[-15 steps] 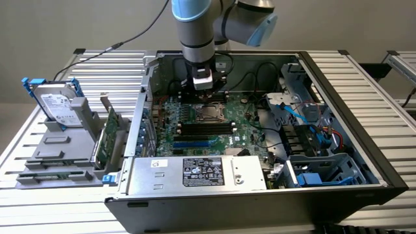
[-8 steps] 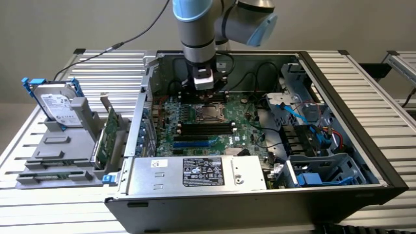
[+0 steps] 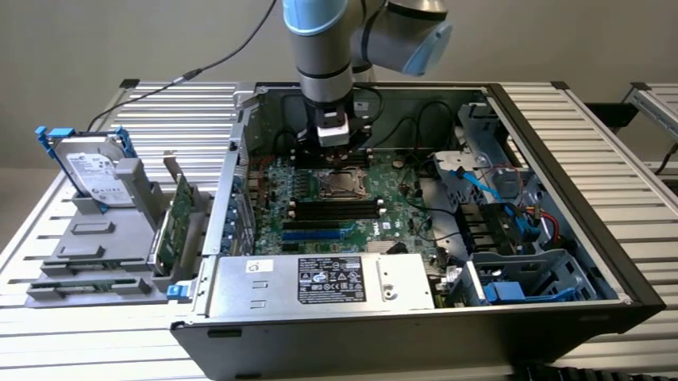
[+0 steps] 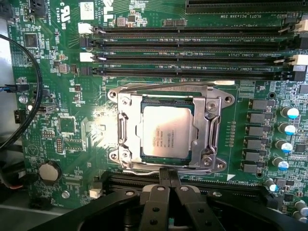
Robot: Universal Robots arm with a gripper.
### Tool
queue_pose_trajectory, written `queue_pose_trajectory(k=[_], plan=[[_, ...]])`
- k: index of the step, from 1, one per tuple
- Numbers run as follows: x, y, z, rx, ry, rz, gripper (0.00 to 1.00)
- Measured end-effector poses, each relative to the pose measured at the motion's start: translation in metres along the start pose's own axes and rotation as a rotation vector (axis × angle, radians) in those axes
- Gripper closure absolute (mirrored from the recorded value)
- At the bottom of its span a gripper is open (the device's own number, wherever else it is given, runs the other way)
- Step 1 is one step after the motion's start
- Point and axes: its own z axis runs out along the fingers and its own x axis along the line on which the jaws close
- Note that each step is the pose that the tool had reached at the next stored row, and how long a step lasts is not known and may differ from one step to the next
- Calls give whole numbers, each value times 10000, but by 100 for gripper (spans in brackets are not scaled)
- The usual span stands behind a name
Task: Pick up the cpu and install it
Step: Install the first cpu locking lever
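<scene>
— Silver, dull and square: we see the cpu [image 4: 166,131] lying flat inside the socket's metal frame [image 4: 212,111], just ahead of the jaws' tips and apart from them.
— And the gripper [image 4: 168,175]?
— We find its jaws pressed together with nothing between them, at the frame's near edge; whether they touch it we cannot tell.
— Beyond the cpu?
— We make out long black memory slots [image 4: 192,49], farther from the jaws, on the green motherboard [image 4: 62,125].
</scene>
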Motion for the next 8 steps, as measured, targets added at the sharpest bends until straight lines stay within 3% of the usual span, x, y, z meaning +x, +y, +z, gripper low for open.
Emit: queue_pose_trajectory(k=[8], plan=[[1,-5,1,-75,20,167,89]])
